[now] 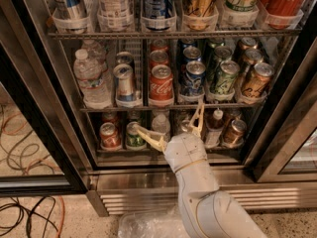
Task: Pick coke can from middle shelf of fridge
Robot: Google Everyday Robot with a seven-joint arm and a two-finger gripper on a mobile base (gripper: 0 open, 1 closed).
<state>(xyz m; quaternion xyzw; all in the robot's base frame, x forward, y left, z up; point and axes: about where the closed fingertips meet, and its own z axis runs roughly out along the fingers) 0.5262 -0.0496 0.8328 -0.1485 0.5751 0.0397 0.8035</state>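
The fridge [163,182] stands open in front of me, with wire shelves of drinks. The coke can [161,86] stands upright at the front of the middle shelf [163,106], red with white script and a silver top, with more red cans queued behind it. My gripper [171,125] is below the can, in front of the lower rack of small cans. It is open and empty, with its cream fingers [148,138] spread wide, one pointing left and one pointing up. The white arm rises from the bottom of the view.
Water bottles [91,78] and a silver-blue can [125,83] stand left of the coke can; blue [193,81], green [224,78] and gold [256,81] cans stand right. Tall cans fill the top rack. A black door frame [39,133] is at left, cables [25,217] lie on the floor.
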